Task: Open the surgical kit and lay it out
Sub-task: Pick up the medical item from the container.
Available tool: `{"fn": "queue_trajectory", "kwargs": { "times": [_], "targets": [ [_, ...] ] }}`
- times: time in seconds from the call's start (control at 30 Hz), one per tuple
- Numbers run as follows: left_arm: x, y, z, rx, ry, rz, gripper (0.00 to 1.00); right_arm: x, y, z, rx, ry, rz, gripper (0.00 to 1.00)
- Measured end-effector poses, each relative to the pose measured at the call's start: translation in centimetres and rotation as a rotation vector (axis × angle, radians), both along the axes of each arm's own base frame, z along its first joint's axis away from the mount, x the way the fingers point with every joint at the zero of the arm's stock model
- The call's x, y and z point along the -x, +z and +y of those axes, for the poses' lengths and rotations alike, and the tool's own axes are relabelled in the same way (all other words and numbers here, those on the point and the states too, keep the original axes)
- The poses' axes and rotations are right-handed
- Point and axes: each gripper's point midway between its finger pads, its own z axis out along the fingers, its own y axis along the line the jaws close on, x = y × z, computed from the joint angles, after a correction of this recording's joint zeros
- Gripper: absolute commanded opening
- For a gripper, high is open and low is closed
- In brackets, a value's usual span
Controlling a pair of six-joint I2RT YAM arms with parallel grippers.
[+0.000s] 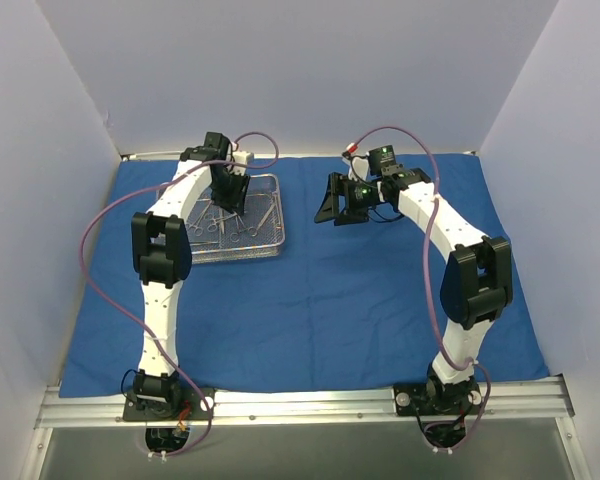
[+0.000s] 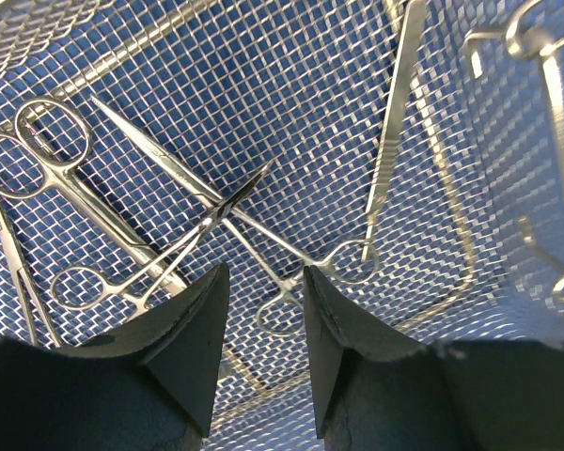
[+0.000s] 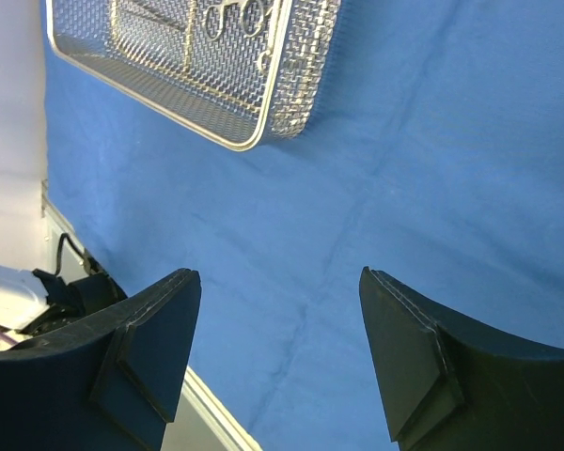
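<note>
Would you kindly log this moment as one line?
wrap: spread flat | tray: on wrap, instruments inside | left pincer: open over tray | right pincer: open, empty

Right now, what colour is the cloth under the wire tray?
The cloth is royal blue, clearest from the top camera.

We find no text, label, brand, number or sign that we can read in any view: nothing legible on the blue cloth (image 1: 360,300), the wire tray (image 1: 235,256), or the instruments (image 2: 183,178).
</note>
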Motion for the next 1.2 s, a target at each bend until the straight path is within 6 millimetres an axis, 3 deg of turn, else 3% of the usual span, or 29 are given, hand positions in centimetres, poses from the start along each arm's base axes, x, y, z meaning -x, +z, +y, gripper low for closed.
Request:
{"fn": "queue_trajectory", "kwargs": {
  "times": [0.2,0.43,0.83,1.2],
  "targets": [
    [-0.2,-0.3,0.8,-0.035,-0.064,-0.020,0.47,0.4,-0.1,0.4,-0.028,0.003,0.012,0.69],
    [-0.2,-2.0,1.6,-0.083,-0.125,-0.037,0.50,1.9,-0.5,0.4,-0.049,0.004,0.047,0.69],
    [-2.1,-1.2,2.2,-0.100,-0.159,-0.101,0.47,2.1,0.4,0.7,-0.073,0.005,0.027,0.68],
    [-2.0,-3.5,2.5,-0.121,-0.185,-0.066,0.45,2.3,0.3,0.7,-0.077,-0.001,0.031,0.68]
  ]
}}
